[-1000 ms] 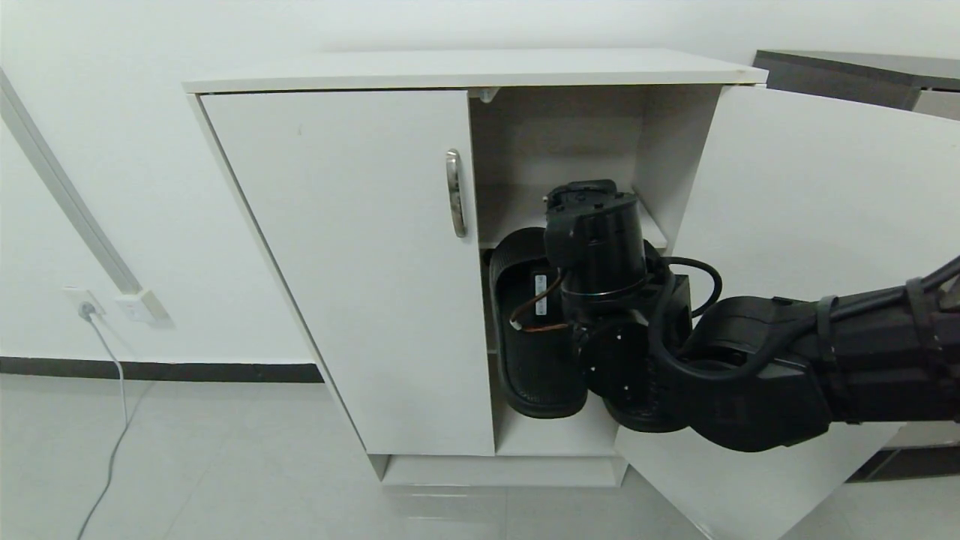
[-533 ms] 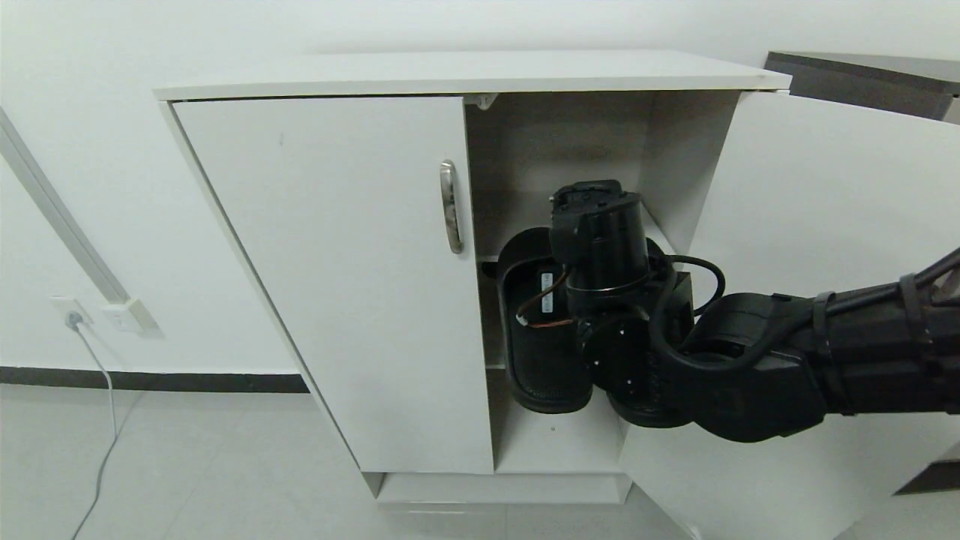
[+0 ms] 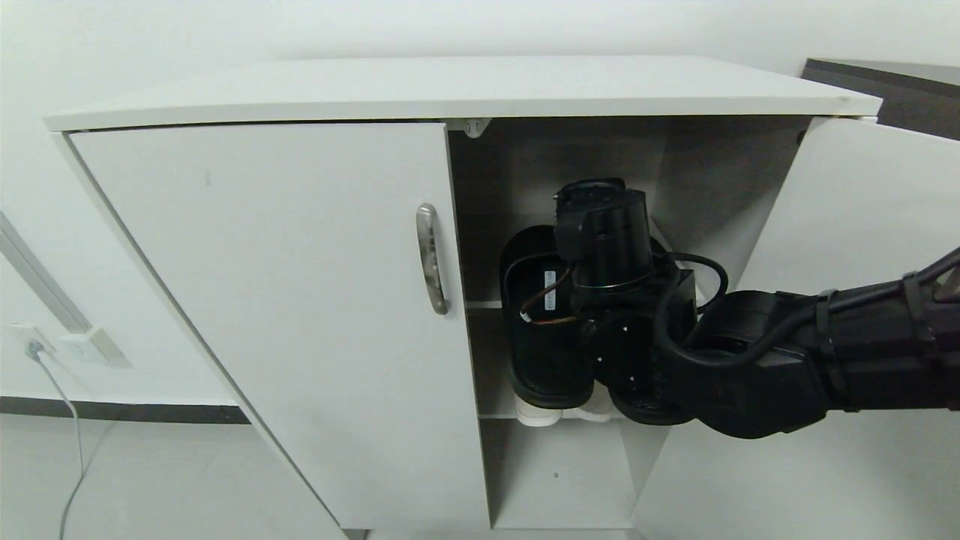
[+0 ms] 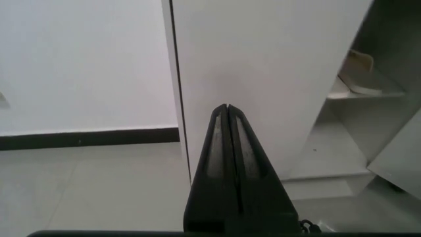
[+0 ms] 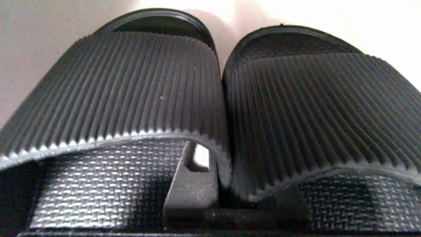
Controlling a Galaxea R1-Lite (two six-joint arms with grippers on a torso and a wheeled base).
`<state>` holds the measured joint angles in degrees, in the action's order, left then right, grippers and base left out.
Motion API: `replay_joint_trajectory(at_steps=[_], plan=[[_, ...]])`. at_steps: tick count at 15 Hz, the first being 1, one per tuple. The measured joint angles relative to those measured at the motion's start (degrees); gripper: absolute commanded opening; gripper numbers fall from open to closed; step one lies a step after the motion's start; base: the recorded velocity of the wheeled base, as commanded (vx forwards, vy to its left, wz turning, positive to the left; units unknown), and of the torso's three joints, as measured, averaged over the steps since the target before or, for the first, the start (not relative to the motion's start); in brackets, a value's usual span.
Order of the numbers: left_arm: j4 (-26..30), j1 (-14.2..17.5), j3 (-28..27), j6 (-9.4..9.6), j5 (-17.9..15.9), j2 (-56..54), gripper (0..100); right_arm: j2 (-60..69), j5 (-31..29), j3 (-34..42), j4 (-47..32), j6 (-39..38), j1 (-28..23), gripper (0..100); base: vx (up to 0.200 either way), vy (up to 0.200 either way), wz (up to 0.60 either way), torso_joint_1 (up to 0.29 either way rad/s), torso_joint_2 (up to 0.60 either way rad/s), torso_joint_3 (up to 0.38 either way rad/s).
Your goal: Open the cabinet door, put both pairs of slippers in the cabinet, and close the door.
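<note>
Black slippers [image 3: 541, 337] clamped by right gripper [image 5: 197, 176], centre frame, inside open cabinet [image 3: 465, 86], above white pair [image 3: 559, 413]; left gripper [image 4: 227, 125] closed.

Bare indoor room: white cabinet [image 3: 262, 300], tiled floor [image 3: 150, 480], wall socket [image 3: 30, 346].

left door [image 3: 285, 315] shut | black slippers [image 3: 540, 352] across open side | bottom compartment [image 3: 559, 472] free

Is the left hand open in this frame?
No. The left hand has its two fingers pressed together with no gap between them, in front of the closed cabinet door.
</note>
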<state>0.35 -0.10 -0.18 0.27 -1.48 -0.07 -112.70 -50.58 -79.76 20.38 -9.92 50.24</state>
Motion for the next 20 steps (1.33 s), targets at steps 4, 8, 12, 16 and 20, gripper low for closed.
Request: replay_joint_trajectory(at_steps=[4, 8, 12, 16, 20], plan=[[0.0, 0.0, 0.0, -0.02, 0.0, 0.0, 0, -0.8, 2.6, -3.0, -2.8, 0.0, -1.7, 0, 0.0, 0.0, 0.0, 0.0, 0.0, 0.0], [0.0, 0.0, 0.0, 0.0, 0.0, 0.0, 0, -3.7, 5.5, -11.2, -8.4, -0.2, -4.9, 0, 0.0, 0.0, 0.0, 0.0, 0.0, 0.0], [0.0, 0.0, 0.0, -0.06, 0.1, 0.0, 0, -7.1, 7.0, -17.7, -11.2, -0.3, -7.0, 0, 0.0, 0.0, 0.0, 0.0, 0.0, 0.0], [0.0, 0.0, 0.0, -0.09, 0.1, 0.0, 0, -9.6, 7.5, -21.4, -11.5, -0.1, -8.1, 0, 0.0, 0.0, 0.0, 0.0, 0.0, 0.0], [0.0, 0.0, 0.0, -0.09, 0.1, 0.0, 0, -10.7, 7.5, -21.8, -11.5, 0.0, -8.6, 0, 0.0, 0.0, 0.0, 0.0, 0.0, 0.0]])
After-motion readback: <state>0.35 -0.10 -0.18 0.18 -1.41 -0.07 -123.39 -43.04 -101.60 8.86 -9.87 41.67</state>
